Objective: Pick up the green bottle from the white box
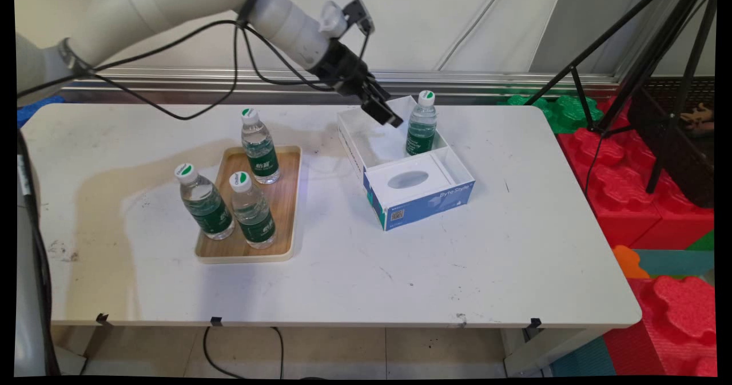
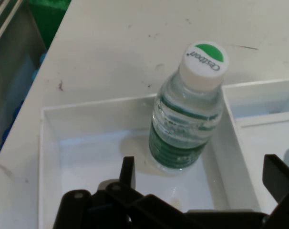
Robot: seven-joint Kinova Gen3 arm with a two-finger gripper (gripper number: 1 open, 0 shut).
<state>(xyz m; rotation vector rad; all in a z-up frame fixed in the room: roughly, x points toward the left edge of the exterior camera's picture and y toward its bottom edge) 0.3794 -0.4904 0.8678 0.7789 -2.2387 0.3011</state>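
White table (image 1: pixel 354 270) in your main view: the gripper (image 1: pixel 382 111) hangs over the box's (image 1: pixel 423 202) open rear compartment, beside a bottle (image 1: pixel 422 123) standing in it. The box front reads "Byte Style". Three more green-labelled bottles (image 1: pixel 251 210) stand on a wooden tray (image 1: pixel 289 202) to the left. In your hand view the fingers (image 2: pixel 128 172) are spread apart and hold nothing, the bottle (image 2: pixel 185 129) upright between them inside the box (image 2: pixel 49 157); its cap (image 2: pixel 204 59) reads "Cestbon".
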